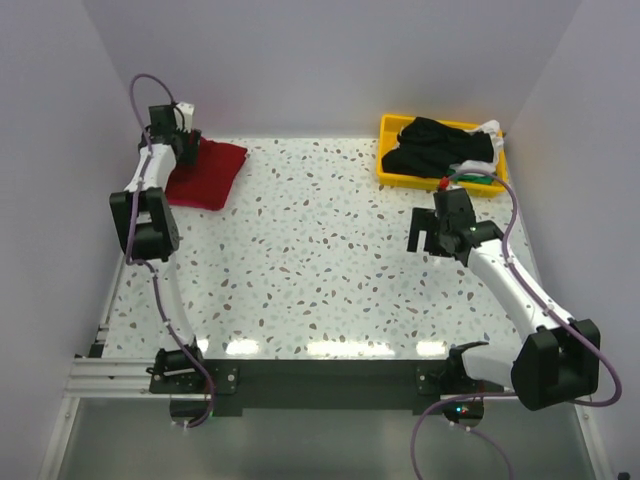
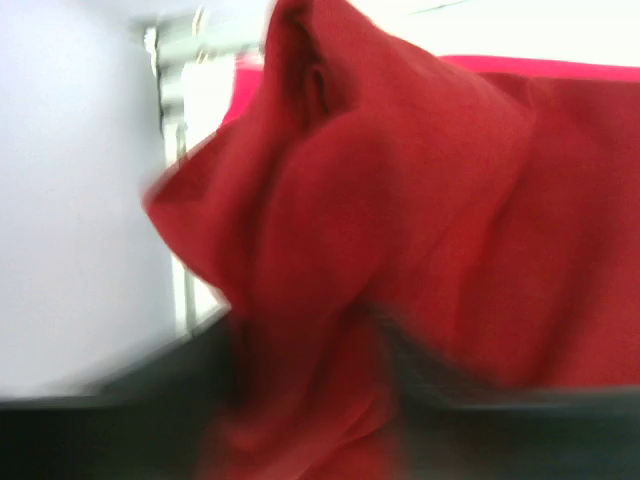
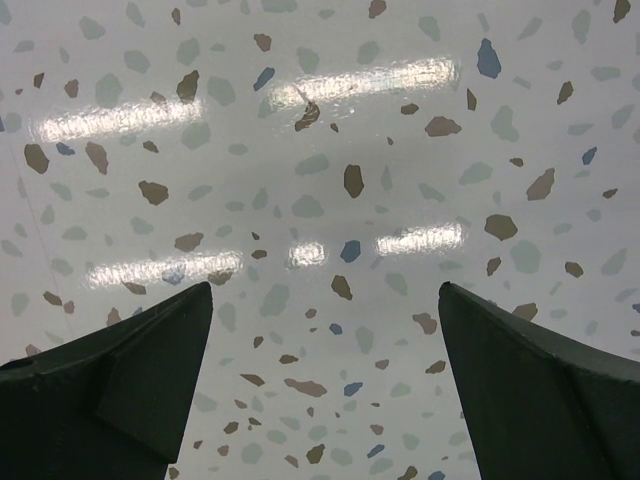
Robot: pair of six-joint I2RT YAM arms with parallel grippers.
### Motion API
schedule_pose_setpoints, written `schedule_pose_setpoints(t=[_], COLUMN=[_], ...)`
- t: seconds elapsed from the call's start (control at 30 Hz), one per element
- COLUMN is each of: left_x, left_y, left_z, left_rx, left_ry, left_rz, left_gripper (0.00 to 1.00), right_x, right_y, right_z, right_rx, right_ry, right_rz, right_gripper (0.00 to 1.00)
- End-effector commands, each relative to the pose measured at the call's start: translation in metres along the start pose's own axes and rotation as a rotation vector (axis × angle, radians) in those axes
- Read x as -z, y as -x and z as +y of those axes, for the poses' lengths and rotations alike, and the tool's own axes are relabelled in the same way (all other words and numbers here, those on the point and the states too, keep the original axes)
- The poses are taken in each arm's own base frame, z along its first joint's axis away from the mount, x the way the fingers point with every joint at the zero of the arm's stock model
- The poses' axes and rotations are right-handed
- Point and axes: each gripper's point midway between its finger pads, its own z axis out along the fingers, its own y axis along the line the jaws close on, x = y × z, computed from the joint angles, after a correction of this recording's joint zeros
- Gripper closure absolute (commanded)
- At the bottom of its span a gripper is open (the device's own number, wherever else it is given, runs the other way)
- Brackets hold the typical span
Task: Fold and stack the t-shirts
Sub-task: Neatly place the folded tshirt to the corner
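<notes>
The left tool (image 1: pixel 182 135) hangs over the dark red t-shirt (image 1: pixel 212 172) at the counter's (image 1: pixel 320 270) far-left corner; it is opening, not gripping. The right tool (image 1: pixel 430 240) stands spread wide, holding nothing, above the counter near its right edge. Black t-shirts (image 1: pixel 435 145) lie in the yellow tray (image 1: pixel 384 150) at the far-right corner.

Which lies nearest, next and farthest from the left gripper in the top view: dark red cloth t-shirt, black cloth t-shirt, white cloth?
1. Dark red t-shirt: far left.
2. Black t-shirt: far right, in yellow plastic tray.
3. White cloth: tray's right end.
</notes>
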Motion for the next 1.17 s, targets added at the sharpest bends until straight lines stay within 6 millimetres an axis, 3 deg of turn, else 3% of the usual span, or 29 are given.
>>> schedule_pose_setpoints(t=[0.0,0.13,0.23,0.27,0.33,0.37,0.43,0.47,0.5,0.53,0.57,0.6,0.63,0.67,0.7,0.73,0.77,0.8,0.83,0.87,0.93,0.97,1.0,1.13], left_x=[0.015,0.045,0.083,0.106,0.126,0.153,0.162,0.197,0.188,0.199,0.235,0.225,0.253,0.259,0.251,0.272,0.276,0.269,0.287,0.281,0.298,0.296,0.297,0.304], left_y=[0.024,0.042,0.072,0.087,0.093,0.106,0.093,0.105,0.082,0.08,0.092,0.058,0.062,0.057,0.022,0.019,0.006,-0.033,-0.039,-0.075,-0.087,-0.108,-0.113,-0.113], left_z=[0.073,0.104,0.112,0.116,0.106,0.105,0.076,0.068,0.046,0.032,0.009,-0.019,-0.025,-0.057,-0.084,-0.104,-0.12,-0.138,-0.151,-0.167,-0.177,-0.18,-0.177,-0.164], left_rx=[0.22,0.307,0.393,0.414,0.535,0.568,0.66,0.683,0.723,0.72,0.701,0.695,0.692,0.66,0.666,0.653,0.667,0.667,0.671,0.685,0.694,0.691,0.693,0.724], left_ry=[0.189,0.295,0.291,0.289,0.231,0.202,0.104,0.078,0.057,0.037,0.003,0.007,0.014,-0.043,-0.07,-0.14,-0.174,-0.177,-0.225,-0.244,-0.312,-0.308,-0.289,-0.237], left_rz=[-0.088,-0.142,-0.228,-0.27,-0.276,-0.314,-0.278,-0.332,-0.292,-0.309,-0.376,-0.305,-0.37,-0.362,-0.287,-0.308,-0.289,-0.215,-0.241,-0.178,-0.207,-0.168,-0.168,-0.189], left_gripper=[0.0,0.0,0.0,0.0,0.0,0.0,0.0,0.0,0.0,0.0,0.0,0.0,0.0,0.0,0.0,0.0,0.0,0.0,0.0,0.0,0.0,0.0,0.0,0.0], right_x=[0.006,0.008,0.015,0.022,0.026,0.031,0.035,0.036,0.04,0.041,0.044,0.048,0.05,0.05,0.052,0.058,0.057,0.058,0.064,0.061,0.066,0.062,0.063,0.067], right_y=[0.016,0.025,0.035,0.039,0.045,0.046,0.047,0.046,0.047,0.049,0.05,0.049,0.05,0.046,0.045,0.046,0.041,0.04,0.041,0.035,0.036,0.031,0.032,0.039], right_z=[-0.004,0.0,0.009,0.012,0.015,0.015,0.013,0.012,0.012,0.013,0.014,0.014,0.013,0.012,0.011,0.008,0.007,0.007,0.007,0.006,0.01,0.01,0.01,0.007], right_rx=[-0.021,-0.048,-0.071,-0.078,-0.088,-0.092,-0.107,-0.109,-0.12,-0.121,-0.117,-0.117,-0.12,-0.122,-0.131,-0.136,-0.135,-0.139,-0.143,-0.145,-0.15,-0.148,-0.15,-0.199], right_ry=[-0.035,-0.026,0.032,0.054,0.083,0.091,0.088,0.084,0.093,0.103,0.111,0.128,0.128,0.127,0.128,0.129,0.131,0.135,0.149,0.151,0.189,0.189,0.195,0.198], right_rz=[-0.034,-0.062,-0.107,-0.135,-0.172,-0.189,-0.203,-0.206,-0.222,-0.234,-0.246,-0.26,-0.273,-0.274,-0.281,-0.31,-0.306,-0.312,-0.335,-0.329,-0.364,-0.361,-0.376,-0.438], right_gripper=[0.01,0.01,0.01,0.01,0.01,0.01,0.01,0.01,0.01,0.01,0.01,0.01,0.01,0.01,0.01,0.01,0.01,0.01,0.01,0.01,0.01,0.01,0.01,0.01])
